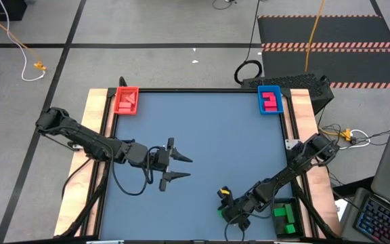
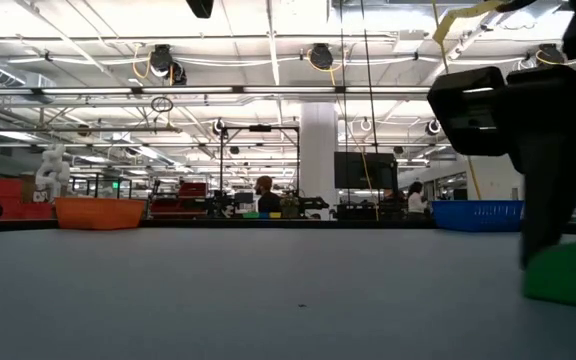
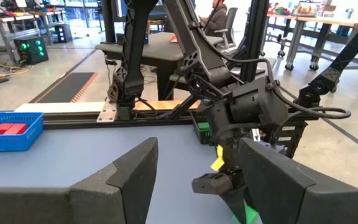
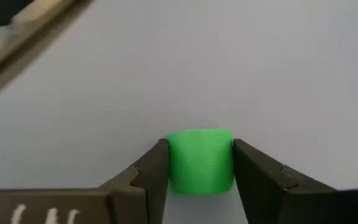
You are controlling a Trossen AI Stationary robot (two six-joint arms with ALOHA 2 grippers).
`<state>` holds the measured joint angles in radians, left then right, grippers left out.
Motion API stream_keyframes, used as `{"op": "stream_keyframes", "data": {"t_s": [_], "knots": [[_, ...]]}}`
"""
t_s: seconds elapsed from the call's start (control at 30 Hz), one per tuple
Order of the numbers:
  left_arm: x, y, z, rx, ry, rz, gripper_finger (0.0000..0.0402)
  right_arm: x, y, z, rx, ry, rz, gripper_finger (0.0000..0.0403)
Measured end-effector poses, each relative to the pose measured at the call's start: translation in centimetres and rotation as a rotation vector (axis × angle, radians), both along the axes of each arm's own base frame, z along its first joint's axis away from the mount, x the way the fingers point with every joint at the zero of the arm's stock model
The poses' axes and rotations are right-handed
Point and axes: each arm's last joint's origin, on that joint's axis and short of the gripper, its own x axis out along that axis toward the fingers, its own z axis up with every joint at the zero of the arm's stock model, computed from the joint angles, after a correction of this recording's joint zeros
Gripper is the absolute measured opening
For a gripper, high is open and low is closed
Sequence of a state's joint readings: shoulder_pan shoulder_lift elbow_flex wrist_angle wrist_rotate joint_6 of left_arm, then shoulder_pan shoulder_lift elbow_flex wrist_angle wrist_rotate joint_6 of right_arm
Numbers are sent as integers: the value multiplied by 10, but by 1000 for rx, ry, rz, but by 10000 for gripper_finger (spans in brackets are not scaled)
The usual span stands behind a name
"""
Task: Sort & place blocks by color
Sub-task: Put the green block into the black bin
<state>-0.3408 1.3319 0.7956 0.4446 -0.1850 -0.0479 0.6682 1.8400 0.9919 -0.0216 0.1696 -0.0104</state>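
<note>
A green block (image 4: 199, 160) sits between the fingers of my right gripper (image 4: 199, 144), which is shut on it near the table's near edge (image 1: 224, 207). In the low view the block (image 2: 568, 273) shows under the dark gripper (image 2: 543, 140). Several more green blocks lie in the black tray (image 1: 286, 218) at the near right corner. Salmon-red blocks lie in the red tray (image 1: 126, 100), pink ones in the blue tray (image 1: 270, 99). My left gripper (image 1: 189, 167) is open over the table's middle left and touches nothing. My right gripper pinches the green block by two opposite side faces (image 4: 173, 163), one finger (image 4: 149, 171) on each side. The fingers come from above, pointing down. In the low view the block's underside looks level with the table top; whether it is lifted I cannot tell.
A small yellow piece (image 3: 218, 163) sits on the right gripper's body. The red tray is at the far left corner, the blue tray (image 3: 8, 130) at the far right corner. Wooden rails (image 1: 95, 129) run along the table's sides. Bare blue table (image 1: 229, 142) lies between the arms.
</note>
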Motion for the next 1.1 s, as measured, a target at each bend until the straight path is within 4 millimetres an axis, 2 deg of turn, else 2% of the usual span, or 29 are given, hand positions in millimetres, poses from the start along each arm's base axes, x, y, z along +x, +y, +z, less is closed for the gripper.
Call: {"op": "stream_keyframes", "data": {"t_s": [0.2, 0.43, 0.53, 0.6, 0.73, 0.87, 0.97, 1.1], "knots": [[0, 0, 0, -1, 0, 0, 227, -3, -4, 0, -21, -20, -21, 110], [0, 0, 0, 5, -1, 0, 227, -11, -12, 34, 2, -60, -27, 41], [0, 0, 0, 5, -1, 0, 227, -15, -18, 46, 38, -39, -87, 13], [0, 0, 0, 4, -3, 0, 228, -18, -23, 46, 51, 5, -170, 6], [0, 0, 0, -3, -1, 0, 227, -21, -32, 45, 125, 81, -410, 22], [0, 0, 0, -4, 0, 1, 228, -18, -29, 45, 332, 121, -546, 61], [0, 0, 0, -7, -1, 1, 227, -15, -25, 48, 428, 92, -551, 86], [0, 0, 0, -10, 0, 1, 227, -13, -24, 50, 357, 11, -450, 113]]}}
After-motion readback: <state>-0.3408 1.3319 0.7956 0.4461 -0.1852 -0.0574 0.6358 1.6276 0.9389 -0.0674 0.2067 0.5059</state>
